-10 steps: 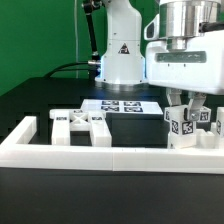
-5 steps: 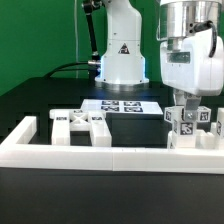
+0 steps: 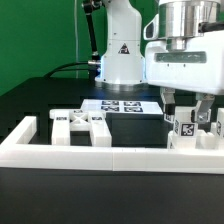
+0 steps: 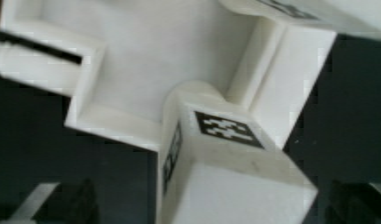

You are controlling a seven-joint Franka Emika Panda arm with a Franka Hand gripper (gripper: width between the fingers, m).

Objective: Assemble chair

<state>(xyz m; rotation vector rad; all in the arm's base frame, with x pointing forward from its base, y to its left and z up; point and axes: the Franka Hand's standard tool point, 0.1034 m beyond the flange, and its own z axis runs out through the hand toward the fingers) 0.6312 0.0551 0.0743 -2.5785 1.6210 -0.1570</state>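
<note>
My gripper (image 3: pixel 187 112) hangs at the exterior view's right, low over a cluster of white chair pieces (image 3: pixel 186 132) standing just behind the white border frame. Its dark fingers (image 3: pixel 170 106) straddle an upright block with a square tag. In the wrist view that tagged block (image 4: pixel 231 150) fills the space between the fingers (image 4: pixel 54 200). A dark gap shows beside the block, so the jaws stand open around it. Behind it lies a broad white chair piece (image 4: pixel 187 60). More chair pieces (image 3: pixel 80 124) with tags stand at the exterior view's left.
The long white border frame (image 3: pixel 110 152) runs across the front with its left end bending back. The marker board (image 3: pixel 122 104) lies flat behind the parts. The arm's white base (image 3: pixel 120 60) stands at the back, with a cable on the black table.
The wrist turned about its vertical axis half a second ago and has turned back to its earlier heading. The gripper now sits wider open around the tagged block. The tagged block has turned in place; the other parts have not moved.
</note>
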